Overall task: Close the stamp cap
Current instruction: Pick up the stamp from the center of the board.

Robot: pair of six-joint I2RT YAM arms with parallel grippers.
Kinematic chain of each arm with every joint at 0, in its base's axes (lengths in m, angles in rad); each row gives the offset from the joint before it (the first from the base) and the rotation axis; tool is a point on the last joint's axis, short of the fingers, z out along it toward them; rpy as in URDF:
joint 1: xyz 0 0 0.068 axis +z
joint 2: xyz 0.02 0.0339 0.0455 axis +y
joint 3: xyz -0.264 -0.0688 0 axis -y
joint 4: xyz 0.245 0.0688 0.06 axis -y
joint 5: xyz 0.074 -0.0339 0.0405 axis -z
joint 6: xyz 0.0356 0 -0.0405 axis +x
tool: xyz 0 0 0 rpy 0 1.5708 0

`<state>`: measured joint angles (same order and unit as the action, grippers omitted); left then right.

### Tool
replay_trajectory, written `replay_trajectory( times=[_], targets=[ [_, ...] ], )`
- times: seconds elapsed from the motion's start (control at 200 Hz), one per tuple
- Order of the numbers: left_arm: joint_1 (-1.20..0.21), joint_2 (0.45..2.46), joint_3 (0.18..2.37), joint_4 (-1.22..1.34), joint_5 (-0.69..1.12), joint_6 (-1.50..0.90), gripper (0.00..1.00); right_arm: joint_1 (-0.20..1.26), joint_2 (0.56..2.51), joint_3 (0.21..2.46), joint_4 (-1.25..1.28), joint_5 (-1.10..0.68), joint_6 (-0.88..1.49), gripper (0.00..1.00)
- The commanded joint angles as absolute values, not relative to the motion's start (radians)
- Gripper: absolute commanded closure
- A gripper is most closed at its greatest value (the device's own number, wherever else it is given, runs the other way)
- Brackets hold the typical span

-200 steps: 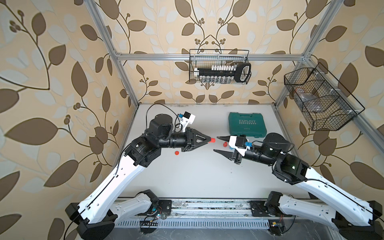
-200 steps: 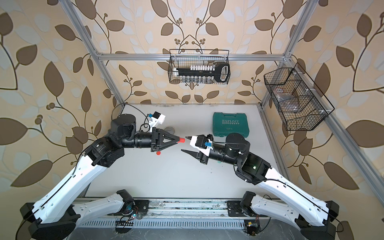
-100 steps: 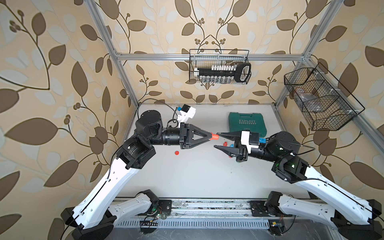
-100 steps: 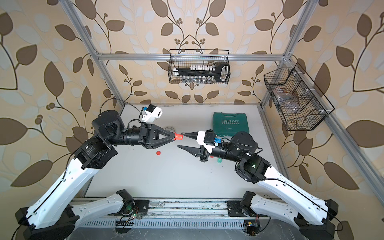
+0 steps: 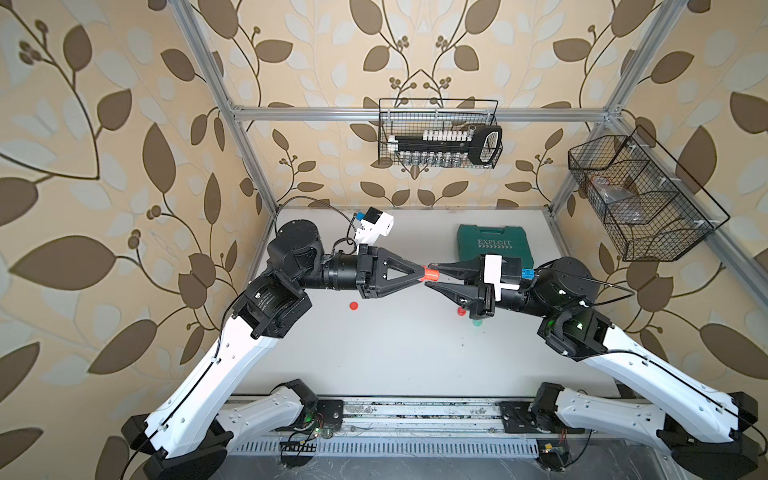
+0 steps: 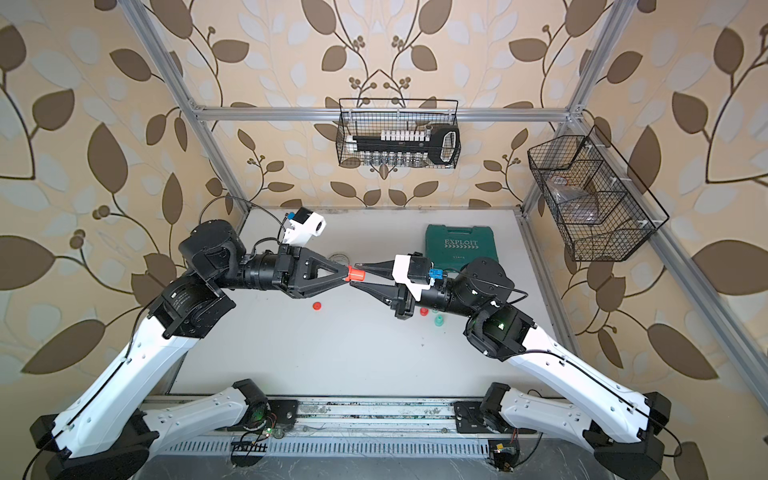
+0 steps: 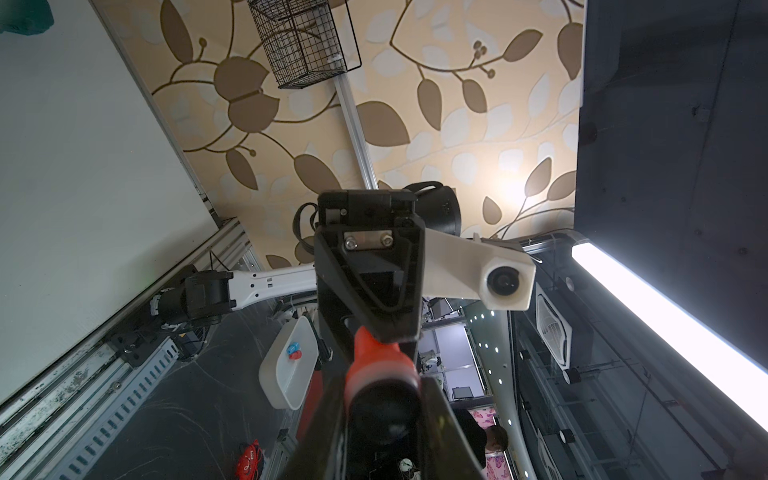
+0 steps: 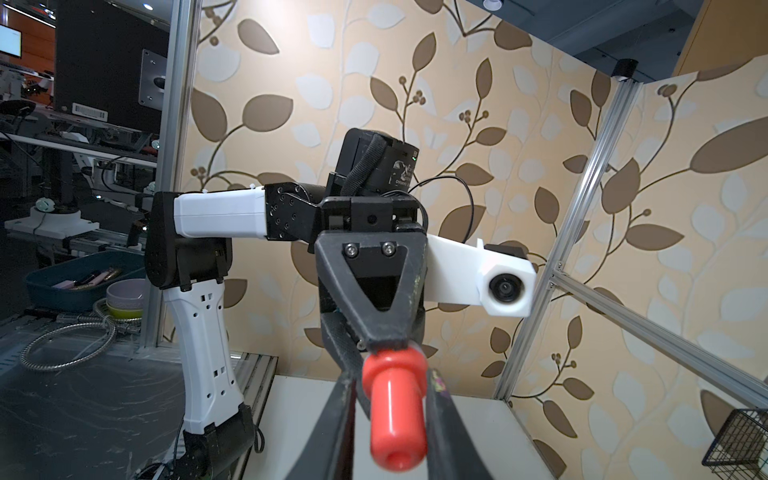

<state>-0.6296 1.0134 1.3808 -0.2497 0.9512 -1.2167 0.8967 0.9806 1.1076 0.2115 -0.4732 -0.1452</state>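
Red stamp [image 5: 432, 273]: held level in mid-air above the table [image 5: 395, 357], between the two arms, where each can reach it end-on.
Left gripper [image 6: 346, 274]: pinches one end of the stamp at its very fingertips, leaving the rest free for the other arm.
Right gripper [image 5: 428, 275]: faces it tip to tip, with its jaws a little apart on either side of the free end. Whether they press on it, I cannot tell.
Alignment: both grippers lie along one line, which I judge suits pushing a cap home along the stamp's axis.
Cap: I cannot tell which part it is, or whether it is seated.
Loose pieces: a small red piece [image 5: 353, 306] lies on the table on the left arm's side, untouched.
Risk: an off-axis squeeze could twist the stamp out of that thin pinch.
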Motion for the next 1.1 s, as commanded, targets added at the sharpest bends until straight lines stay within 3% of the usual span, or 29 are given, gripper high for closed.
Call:
replay_trajectory(
  times=[0.0, 0.185, 0.545, 0.9, 1.095],
  targets=[
    [-0.637, 0.997, 1.408, -0.187, 0.971, -1.226, 0.83, 0.901, 0.986, 1.136, 0.229, -0.487, -0.133, 0.76],
    [-0.637, 0.996, 1.407, -0.187, 0.971, -1.226, 0.83, 0.902, 0.986, 1.132, 0.229, -0.485, -0.138, 0.81],
    [-0.637, 0.992, 1.411, -0.181, 0.969, -1.230, 0.84, 0.902, 0.992, 1.131, 0.220, -0.473, -0.140, 0.79],
    [-0.637, 0.986, 1.402, -0.207, 0.960, -1.214, 0.84, 0.902, 0.981, 1.135, 0.222, -0.478, -0.136, 0.90],
    [-0.637, 0.988, 1.464, -0.453, 0.854, -1.051, 0.57, 0.903, 0.968, 1.138, 0.181, -0.453, -0.133, 0.94]
  ],
)
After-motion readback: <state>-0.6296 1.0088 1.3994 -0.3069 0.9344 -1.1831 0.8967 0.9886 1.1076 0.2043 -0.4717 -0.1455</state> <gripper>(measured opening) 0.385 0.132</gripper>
